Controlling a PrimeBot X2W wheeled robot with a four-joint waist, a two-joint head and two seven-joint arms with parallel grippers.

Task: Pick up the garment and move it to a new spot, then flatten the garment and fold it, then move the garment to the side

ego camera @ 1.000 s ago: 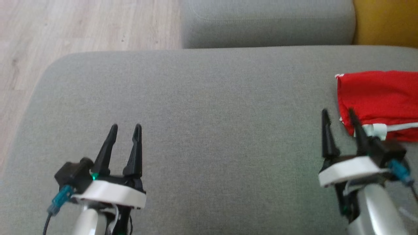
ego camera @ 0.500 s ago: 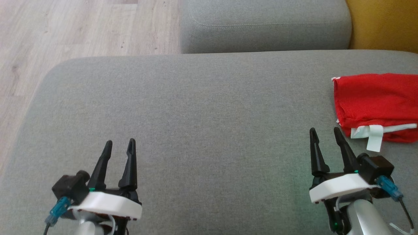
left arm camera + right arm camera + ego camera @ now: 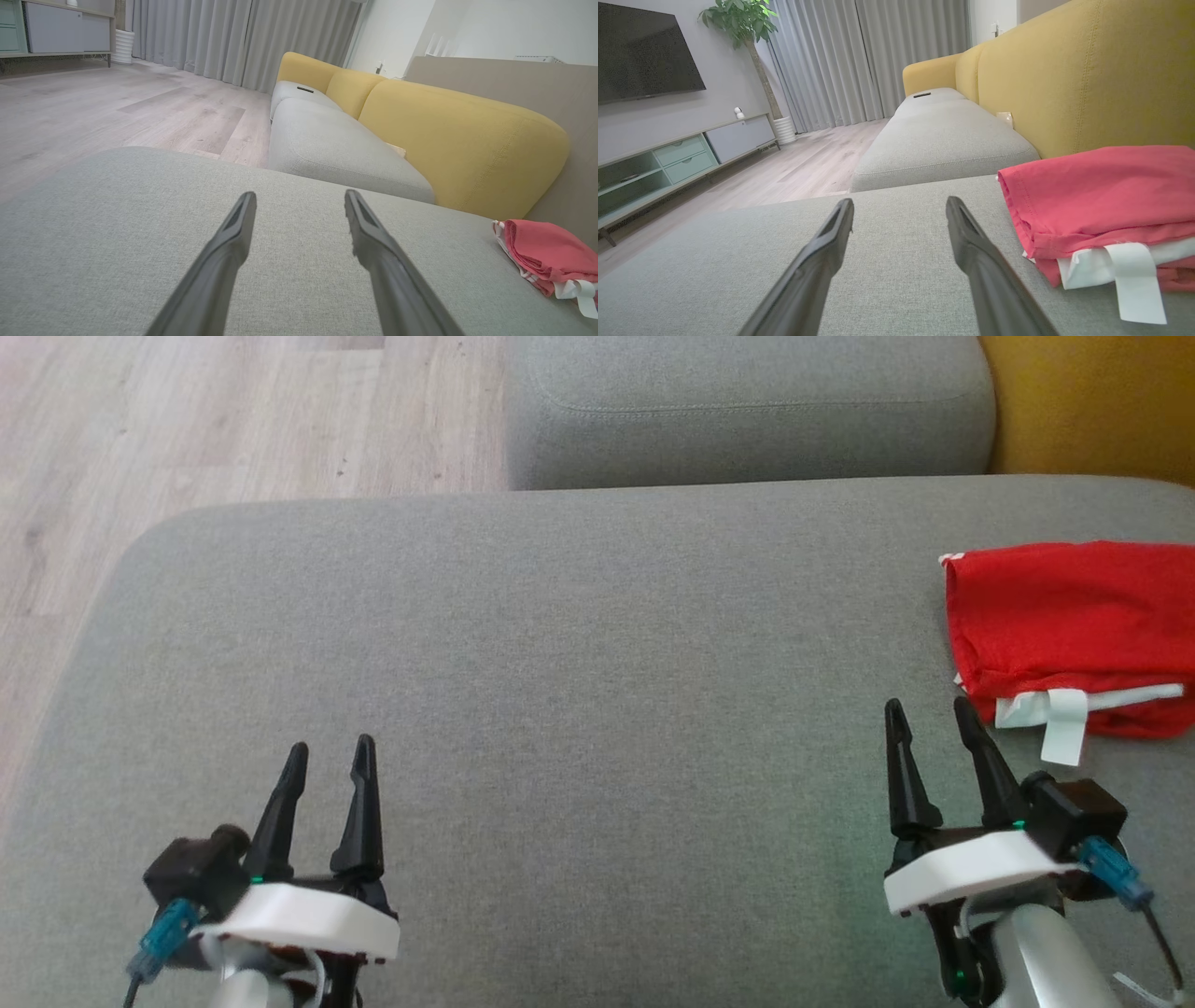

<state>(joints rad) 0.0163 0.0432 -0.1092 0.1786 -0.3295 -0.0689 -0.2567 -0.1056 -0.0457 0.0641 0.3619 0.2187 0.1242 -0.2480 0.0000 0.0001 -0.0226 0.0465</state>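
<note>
Red garment (image 3: pixel 1064 616) folded, far right of grey cushion (image 3: pixel 560 663), near right gripper (image 3: pixel 928 702). Left gripper (image 3: pixel 331 744) and right gripper both spread wide, empty. We judge side placement done; we advise drawing right fingers straight back, clear of white tag (image 3: pixel 1064 728).

Garment (image 3: pixel 1064 625): on seat cushion (image 3: pixel 560 635), right side. Right gripper (image 3: pixel 928 705) just beside it; left gripper (image 3: pixel 331 744) well apart, leftward. Second cushion (image 3: pixel 747 420) behind.

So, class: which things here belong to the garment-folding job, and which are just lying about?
Job: red garment, grey seat under it, left gripper, right gripper.
Lying about: small dark object on the far cushion, potted plant, television.
</note>
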